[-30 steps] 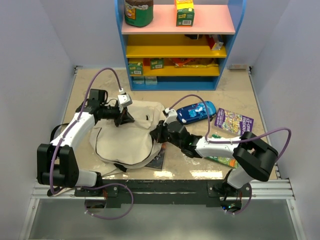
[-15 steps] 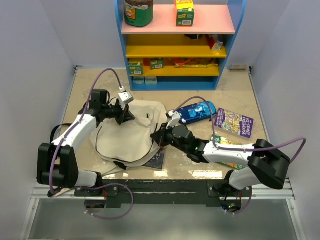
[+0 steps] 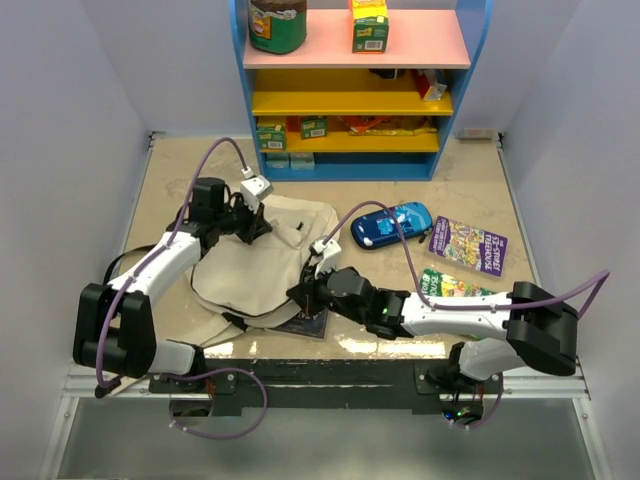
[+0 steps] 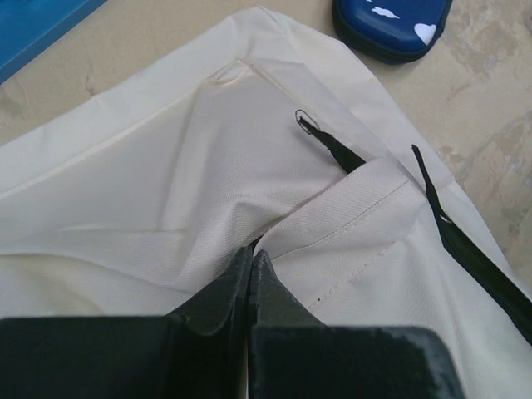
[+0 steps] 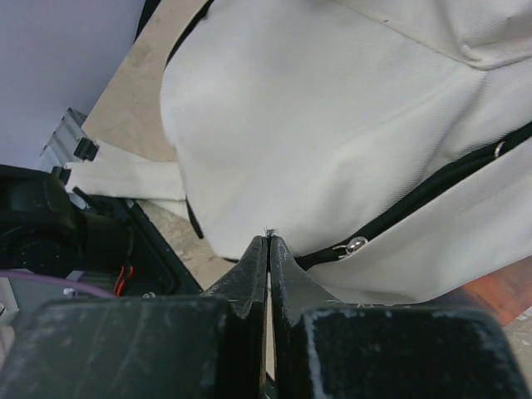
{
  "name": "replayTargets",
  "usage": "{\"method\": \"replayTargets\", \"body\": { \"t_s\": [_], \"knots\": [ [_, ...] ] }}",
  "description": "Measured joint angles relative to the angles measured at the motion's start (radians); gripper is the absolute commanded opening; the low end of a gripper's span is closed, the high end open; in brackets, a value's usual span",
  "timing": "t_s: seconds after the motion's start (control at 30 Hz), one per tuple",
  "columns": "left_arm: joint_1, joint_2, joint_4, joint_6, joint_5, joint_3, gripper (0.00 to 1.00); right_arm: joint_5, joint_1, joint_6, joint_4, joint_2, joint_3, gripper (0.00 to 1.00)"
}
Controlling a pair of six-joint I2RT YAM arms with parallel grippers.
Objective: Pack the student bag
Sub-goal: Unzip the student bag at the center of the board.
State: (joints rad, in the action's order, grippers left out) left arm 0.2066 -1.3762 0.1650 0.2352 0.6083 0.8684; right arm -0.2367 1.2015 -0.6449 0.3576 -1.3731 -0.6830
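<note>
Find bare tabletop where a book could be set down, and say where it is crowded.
Bare table lies far left, between shelf and student bag, and far right, between shelf and purple book. The near middle is crowded.

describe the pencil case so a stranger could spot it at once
Find the blue shelf at the back; in front of its right half lies the pencil case, between the cream bag and a purple book. It is the only glossy dark-blue rounded pouch with white marks; its neighbours are cloth or flat print.
</note>
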Motion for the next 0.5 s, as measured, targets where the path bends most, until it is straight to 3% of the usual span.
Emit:
{"method": "replayTargets", "body": {
  "t_s": [0.17,0.5],
  "knots": [
    [0.023,0.0,-0.031,-0.044,-0.08,-0.003,0.0,-0.018,0.036,0.014,-0.017,-0.01,-0.039,0.0],
    [0.091,0.002,-0.076,-0.097,-0.225,-0.05,0.0,-0.04,0.083,0.039,-0.083,-0.198,-0.216,0.0]
  ]
}}
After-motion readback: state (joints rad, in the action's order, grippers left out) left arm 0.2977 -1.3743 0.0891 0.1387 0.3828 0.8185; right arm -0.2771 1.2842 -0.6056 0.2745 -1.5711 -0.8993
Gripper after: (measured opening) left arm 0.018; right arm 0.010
